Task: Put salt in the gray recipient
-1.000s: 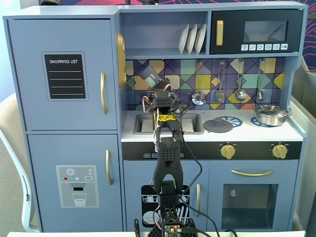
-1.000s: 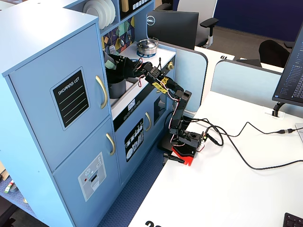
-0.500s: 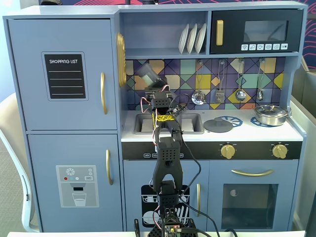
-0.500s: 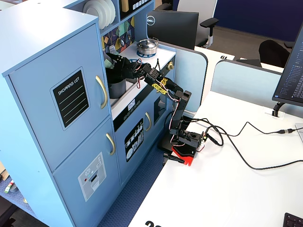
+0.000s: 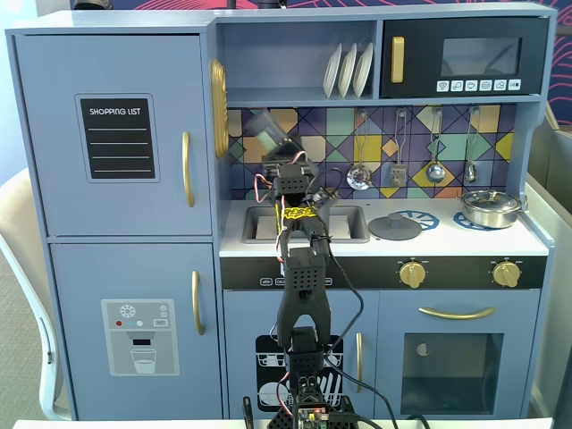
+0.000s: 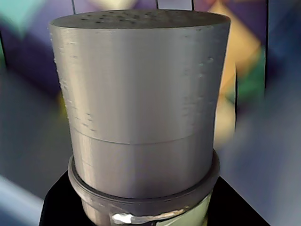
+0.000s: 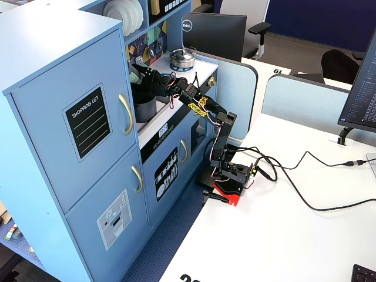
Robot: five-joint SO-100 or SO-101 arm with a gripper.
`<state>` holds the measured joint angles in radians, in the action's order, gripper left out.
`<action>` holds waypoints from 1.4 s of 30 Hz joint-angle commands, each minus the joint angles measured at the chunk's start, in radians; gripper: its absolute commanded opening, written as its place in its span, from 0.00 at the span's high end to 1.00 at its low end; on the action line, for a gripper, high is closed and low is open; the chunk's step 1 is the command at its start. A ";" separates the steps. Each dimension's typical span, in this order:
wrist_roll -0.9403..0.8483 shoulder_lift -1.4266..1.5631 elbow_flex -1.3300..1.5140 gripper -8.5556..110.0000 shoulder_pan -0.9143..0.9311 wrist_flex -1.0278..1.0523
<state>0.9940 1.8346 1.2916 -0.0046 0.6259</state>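
The salt (image 6: 141, 103) fills the wrist view, a gray cylinder with small holes in its top and a pale green label at its lower edge. My gripper (image 6: 143, 212) is shut on it, with black jaws on both sides of its lower part. In a fixed view the salt (image 5: 266, 125) is blurred and tilted to the upper left above the sink, held by the gripper (image 5: 281, 150). In the other fixed view the salt (image 7: 134, 73) and gripper (image 7: 143, 77) hang just above the gray recipient (image 7: 144, 109), which stands in the sink area. The arm hides the recipient in the front view.
A flat gray lid (image 5: 394, 227) lies on the stove top and a shiny steel pan (image 5: 491, 208) stands at the right. Utensils (image 5: 435, 147) hang on the back wall. A shelf with plates (image 5: 349, 70) is overhead. The cabinet wall (image 5: 218, 107) is close on the left.
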 commanded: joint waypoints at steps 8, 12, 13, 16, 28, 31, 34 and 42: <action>-0.028 0.129 0.112 0.93 0.063 -0.021; -0.038 0.074 0.002 0.93 0.002 -0.031; -0.041 0.057 -0.032 0.93 -0.014 -0.034; -0.044 0.014 -0.123 0.93 -0.051 -0.048; -0.048 0.006 -0.169 0.93 -0.051 -0.014; -0.040 0.055 -0.078 0.93 -0.011 0.003; -0.034 0.118 0.031 0.93 0.020 0.014; -0.038 0.166 0.109 0.93 0.028 -0.002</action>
<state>0.9465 1.9251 1.4189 0.0215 0.6397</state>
